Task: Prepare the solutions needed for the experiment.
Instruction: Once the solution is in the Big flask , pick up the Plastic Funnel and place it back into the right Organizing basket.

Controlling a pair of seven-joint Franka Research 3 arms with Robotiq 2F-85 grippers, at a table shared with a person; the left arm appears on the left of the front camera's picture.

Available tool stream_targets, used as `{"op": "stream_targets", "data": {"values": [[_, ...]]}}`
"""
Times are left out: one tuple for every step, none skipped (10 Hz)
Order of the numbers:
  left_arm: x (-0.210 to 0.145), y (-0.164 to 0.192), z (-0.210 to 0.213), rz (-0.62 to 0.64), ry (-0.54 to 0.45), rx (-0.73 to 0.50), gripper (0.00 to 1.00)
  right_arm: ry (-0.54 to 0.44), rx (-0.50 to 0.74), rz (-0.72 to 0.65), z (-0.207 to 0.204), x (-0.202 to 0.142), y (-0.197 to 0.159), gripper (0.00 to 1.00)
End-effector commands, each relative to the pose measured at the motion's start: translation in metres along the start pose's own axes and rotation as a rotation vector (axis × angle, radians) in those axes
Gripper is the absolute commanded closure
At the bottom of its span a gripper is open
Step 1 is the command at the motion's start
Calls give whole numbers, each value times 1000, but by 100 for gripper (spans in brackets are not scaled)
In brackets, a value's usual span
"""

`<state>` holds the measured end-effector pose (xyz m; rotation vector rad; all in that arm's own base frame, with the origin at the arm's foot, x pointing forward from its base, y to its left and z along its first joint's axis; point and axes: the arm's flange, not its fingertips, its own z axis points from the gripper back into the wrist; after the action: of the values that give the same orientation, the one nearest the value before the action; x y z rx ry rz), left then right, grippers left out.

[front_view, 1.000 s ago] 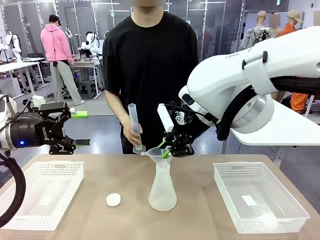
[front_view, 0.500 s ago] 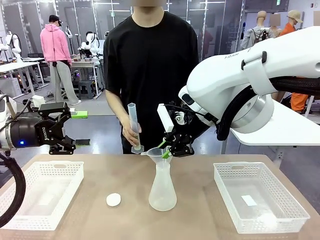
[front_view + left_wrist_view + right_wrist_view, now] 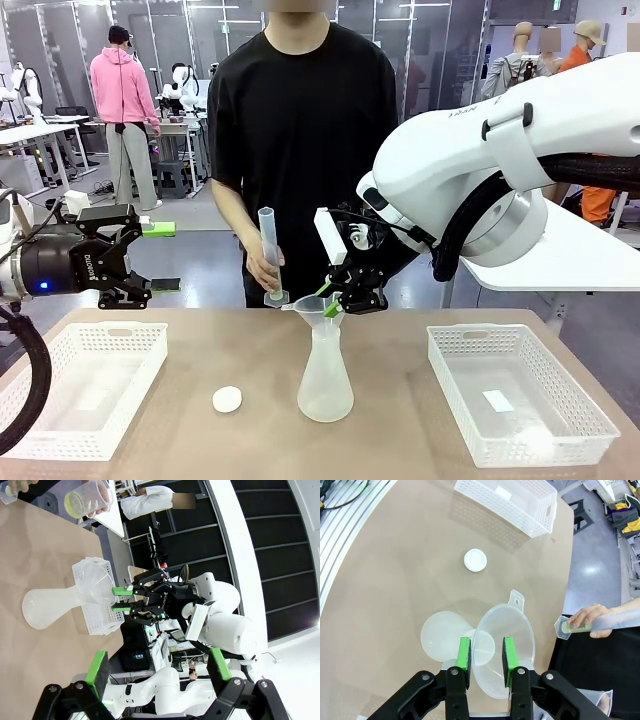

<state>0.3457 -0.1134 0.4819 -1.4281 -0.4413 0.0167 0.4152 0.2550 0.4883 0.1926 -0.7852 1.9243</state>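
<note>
A person's hand [image 3: 262,268] holds a clear graduated cylinder [image 3: 268,250] nearly upright, just left of a translucent funnel [image 3: 314,306] that sits in the frosted conical flask [image 3: 325,375] at mid-table. The solutions [image 3: 569,627] show as a shallow yellow-green layer at the cylinder's base; more of this liquid [image 3: 74,503] sits in a clear vessel held by a hand. My right gripper [image 3: 336,299] [image 3: 485,656] is part open at the funnel's [image 3: 512,647] rim, one pad on each side of the wall. My left gripper [image 3: 152,257] [image 3: 157,667] hangs open above the left basket, with nothing between its pads.
A white basket [image 3: 85,385] stands at the left, and another [image 3: 520,405] at the right is empty but for a flat white label. A round white cap [image 3: 227,399] lies on the tan table [image 3: 400,440] left of the flask. The person stands close at the far edge.
The person's cylinder has shifted very slightly beside the funnel. Neither arm has moved.
</note>
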Motion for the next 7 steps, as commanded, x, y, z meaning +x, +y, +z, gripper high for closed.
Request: {"op": "stream_targets", "data": {"values": [[-3,-1,-2,9,-13,-25,0,-5,-1,-3,0,-1,0,66],[-3,-1,-2,9,-13,-25,0,-5,-1,-3,0,-1,0,66],[-3,-1,-2,9,-13,-25,0,-5,-1,-3,0,-1,0,66],[-3,-1,-2,9,-13,-25,0,-5,-1,-3,0,-1,0,66],[-3,-1,-2,9,-13,-25,0,0,0,0,0,0,0,66],[-3,-1,-2,9,-13,-25,0,-50,-33,9,10,3,4,66],[-3,-1,-2,9,-13,-25,0,-63,-70,4,24,5,8,66]]}}
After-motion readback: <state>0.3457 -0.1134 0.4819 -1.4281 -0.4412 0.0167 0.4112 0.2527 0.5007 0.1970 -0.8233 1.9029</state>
